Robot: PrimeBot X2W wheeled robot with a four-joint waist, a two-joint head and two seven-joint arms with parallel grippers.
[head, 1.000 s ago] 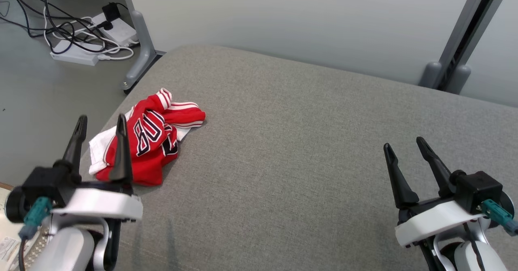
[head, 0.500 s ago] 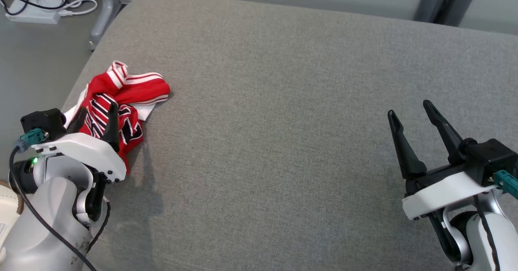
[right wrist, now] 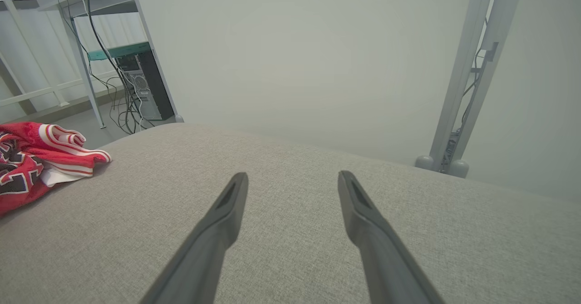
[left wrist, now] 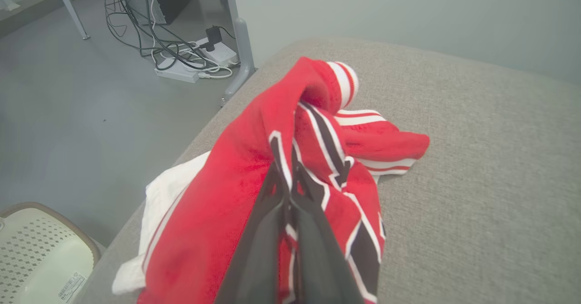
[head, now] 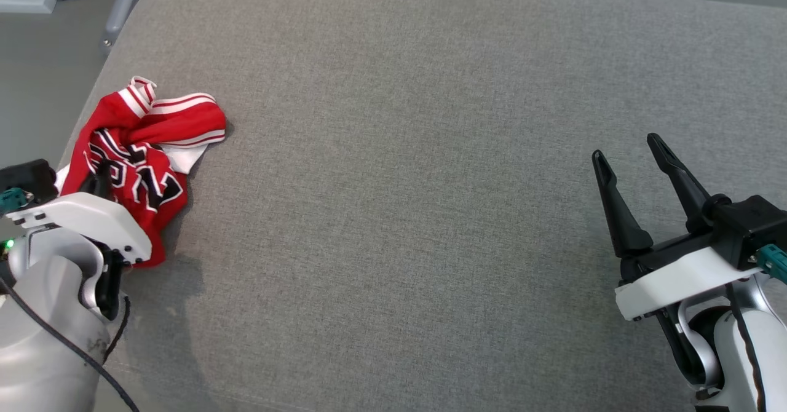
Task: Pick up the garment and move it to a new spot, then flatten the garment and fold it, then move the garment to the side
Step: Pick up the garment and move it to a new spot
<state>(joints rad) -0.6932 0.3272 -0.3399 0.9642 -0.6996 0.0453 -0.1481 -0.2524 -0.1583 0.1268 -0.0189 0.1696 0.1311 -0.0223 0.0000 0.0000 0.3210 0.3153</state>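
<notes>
A crumpled red garment [head: 154, 129] with white stripes and black lettering lies near the left edge of the grey padded surface [head: 406, 184]. My left gripper [head: 101, 181] reaches into its near side. In the left wrist view the two dark fingers [left wrist: 272, 231] are pressed together, and my left gripper [left wrist: 286, 181] is shut on a fold of the garment [left wrist: 227, 190]. My right gripper [head: 624, 146] hovers open over bare fabric at the right, far from the garment [right wrist: 32, 159]. Nothing sits between the tips of my right gripper [right wrist: 292, 176].
The surface's left edge drops to a grey floor with a power strip and cables [left wrist: 181, 63] and a metal table leg [left wrist: 238, 41]. A pale perforated seat [left wrist: 41, 254] stands below that edge. A grey post [right wrist: 467, 72] rises behind the far right side.
The head camera has tilted down, shifting the whole picture. My left gripper has dropped from above the garment into it and shut on the cloth. The right gripper stays open.
</notes>
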